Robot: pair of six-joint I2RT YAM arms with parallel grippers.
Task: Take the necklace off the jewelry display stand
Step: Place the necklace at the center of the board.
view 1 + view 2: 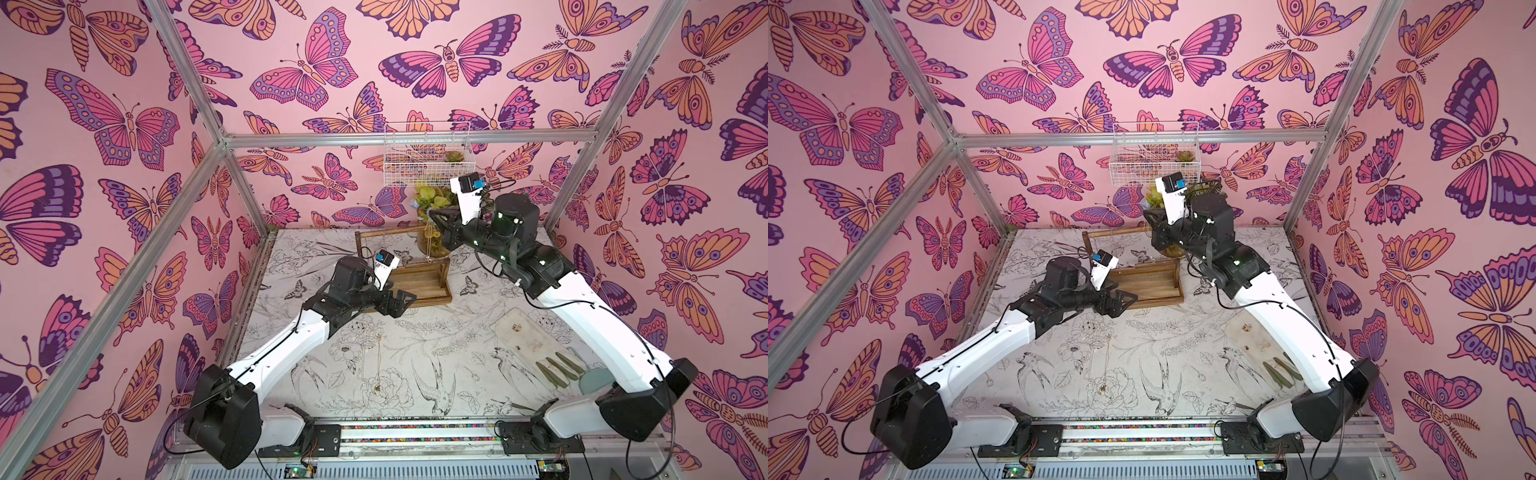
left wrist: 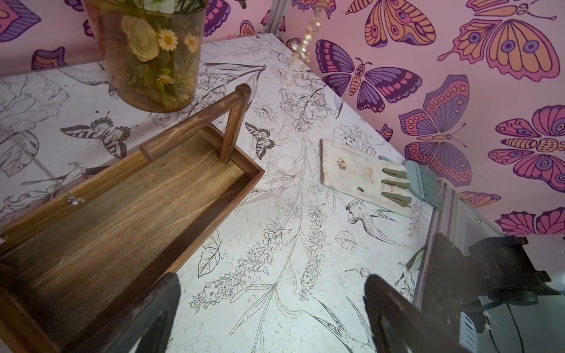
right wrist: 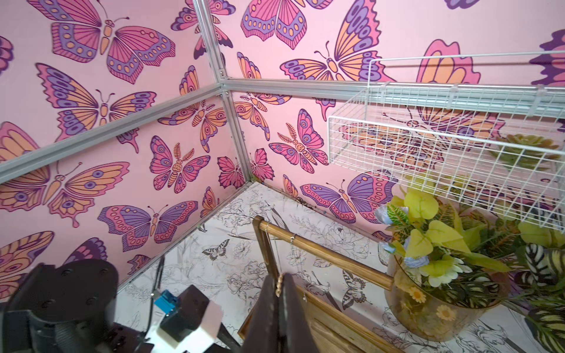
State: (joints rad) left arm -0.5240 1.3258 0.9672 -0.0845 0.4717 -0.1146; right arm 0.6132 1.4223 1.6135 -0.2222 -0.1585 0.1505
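While right gripper (image 3: 278, 282) is pinched shut on the necklace (image 2: 298, 50) above the right end of the jewelry display stand (image 1: 419, 282), chain dangles free. Left gripper (image 1: 405, 305) wide open, empty, at stand's near-left corner.

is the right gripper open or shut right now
Shut. In the right wrist view, the right gripper has its jaws pressed together, and a few gold links of the necklace are pinched between them.

Bright, diffuse light is cast from above, soft shadows are thrown on the table (image 1: 415, 332), wide-angle stretching is seen at edges, and the near necklace (image 2: 298, 53) is blurred.
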